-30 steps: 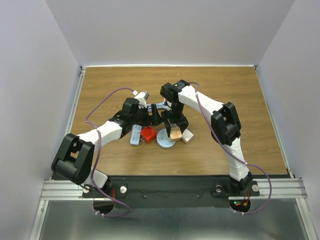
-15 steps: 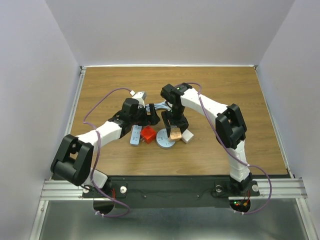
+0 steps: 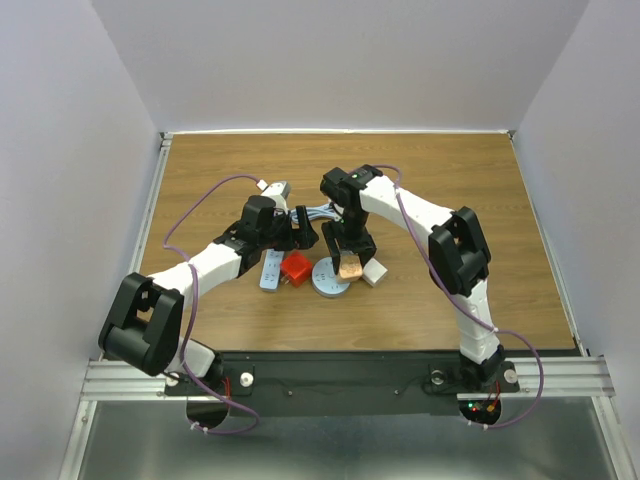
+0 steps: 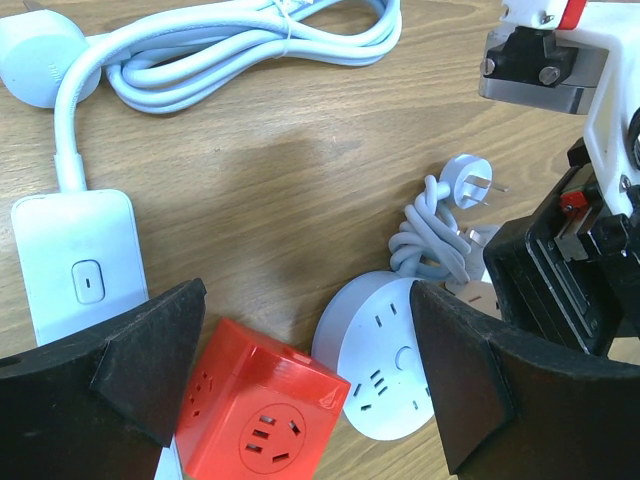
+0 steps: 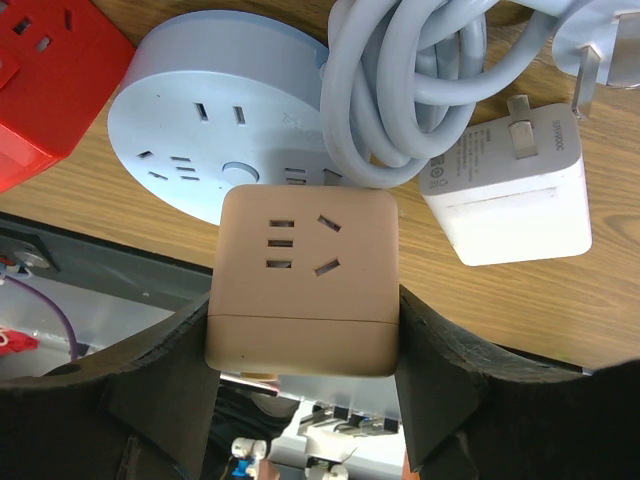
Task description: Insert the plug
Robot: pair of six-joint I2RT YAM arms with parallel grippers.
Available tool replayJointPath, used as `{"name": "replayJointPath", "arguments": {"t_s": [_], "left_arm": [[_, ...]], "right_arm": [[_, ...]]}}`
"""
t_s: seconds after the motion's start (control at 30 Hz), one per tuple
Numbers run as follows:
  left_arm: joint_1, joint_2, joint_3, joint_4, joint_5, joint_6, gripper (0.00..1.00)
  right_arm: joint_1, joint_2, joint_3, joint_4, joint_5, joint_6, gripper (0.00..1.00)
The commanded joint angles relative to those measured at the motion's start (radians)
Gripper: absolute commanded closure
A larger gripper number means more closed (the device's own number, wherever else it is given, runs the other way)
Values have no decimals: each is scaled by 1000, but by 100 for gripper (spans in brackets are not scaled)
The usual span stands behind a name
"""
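Note:
My right gripper (image 5: pixel 305 305) is shut on a tan cube socket (image 5: pixel 305 280) and holds it over the near edge of a round pale-blue socket (image 5: pixel 210 120); the tan cube also shows in the top view (image 3: pixel 350 268). The round socket's grey cord (image 5: pixel 410 90) is coiled beside it and ends in a three-pin plug (image 4: pixel 470 185) lying on the table. My left gripper (image 4: pixel 308 292) is open and empty, above a red cube socket (image 4: pixel 265 410) and the round socket (image 4: pixel 390 365). In the top view the left gripper (image 3: pixel 300 235) is just left of the right gripper (image 3: pixel 350 252).
A white power strip (image 4: pixel 80 265) lies left of the red cube, and its thick white cable (image 4: pixel 250 50) is bundled behind. A white charger adapter (image 5: pixel 510 195) lies right of the round socket. The two arms are close together at mid-table (image 3: pixel 420 160).
My left arm has shifted slightly, its wrist turning a little. My right gripper keeps hold of the tan cube socket and has barely moved.

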Motion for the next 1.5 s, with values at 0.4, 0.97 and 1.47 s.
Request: {"name": "replayJointPath", "arguments": {"t_s": [0.4,0.97,1.47], "left_arm": [[6,-41,21,8,2,8,5],[9,-45,15,7,2,3,5],[9,-41,13,16,14,2,5]], "right_arm": [[27,178,-83,378,183,4,100],[32,238,-84,442,237,4,100],[43,190,-194,551,296,26,100]]}}
